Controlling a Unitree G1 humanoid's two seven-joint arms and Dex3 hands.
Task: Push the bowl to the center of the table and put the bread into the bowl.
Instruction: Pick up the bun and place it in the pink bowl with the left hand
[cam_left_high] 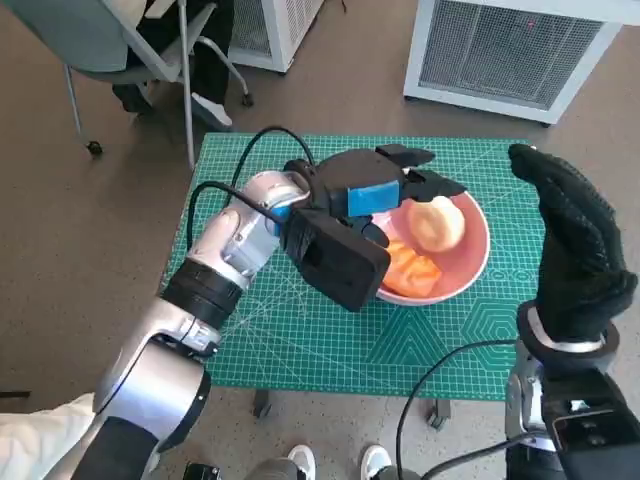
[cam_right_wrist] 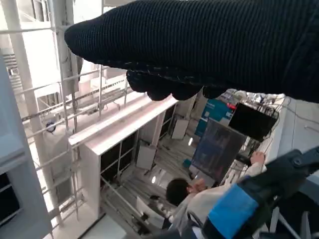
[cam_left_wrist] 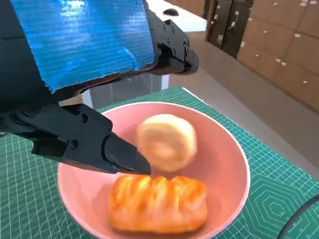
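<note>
A pink bowl [cam_left_high: 470, 275] stands on the green mat, right of the table's middle. In it lie a round pale bun [cam_left_high: 437, 224] and a glazed orange pastry [cam_left_high: 410, 270]. The left wrist view shows the same bowl [cam_left_wrist: 227, 149] with the bun [cam_left_wrist: 167, 142] behind the pastry [cam_left_wrist: 158, 204]. My left hand [cam_left_high: 385, 190] hovers over the bowl's left side, fingers [cam_left_wrist: 79, 142] spread, holding nothing. My right hand [cam_left_high: 570, 245] is raised upright beside the bowl's right rim, fingers straight and empty. Its glove [cam_right_wrist: 199, 45] fills the top of the right wrist view.
The green cutting mat [cam_left_high: 300, 330] covers the small table. A chair [cam_left_high: 130, 50] with a person's legs stands at the far left, and white grilled units [cam_left_high: 510, 50] stand behind the table. A person [cam_right_wrist: 199, 199] shows in the right wrist view.
</note>
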